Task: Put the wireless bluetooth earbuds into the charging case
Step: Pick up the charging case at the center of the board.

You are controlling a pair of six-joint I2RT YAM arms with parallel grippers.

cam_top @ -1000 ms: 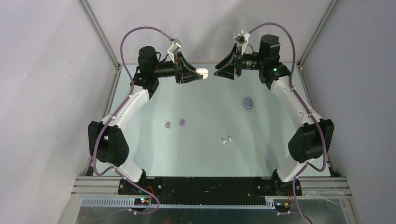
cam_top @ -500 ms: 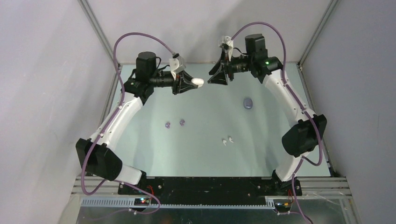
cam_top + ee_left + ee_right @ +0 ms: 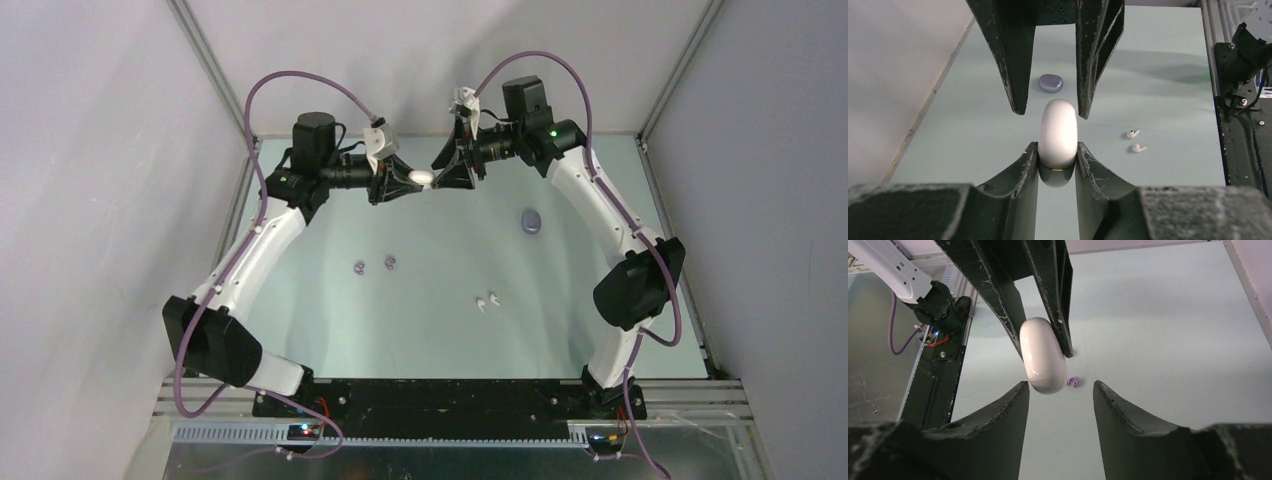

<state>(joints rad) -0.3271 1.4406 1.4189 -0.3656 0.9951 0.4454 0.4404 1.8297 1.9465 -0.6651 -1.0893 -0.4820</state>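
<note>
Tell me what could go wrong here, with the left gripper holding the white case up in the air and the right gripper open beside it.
1. The left gripper pinches the smooth, rounded white case by one end only; a nudge from the right gripper could twist it loose.
2. It hangs above the table; dropped, it might bounce into the purple earbuds and scatter them.

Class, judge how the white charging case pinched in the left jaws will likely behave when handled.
The white case looks glossy and rounded, so it is probably slippery and might squirm. The left gripper pinches only one end, so a nudge could pivot it. It seems rigid, not floppy.
</note>
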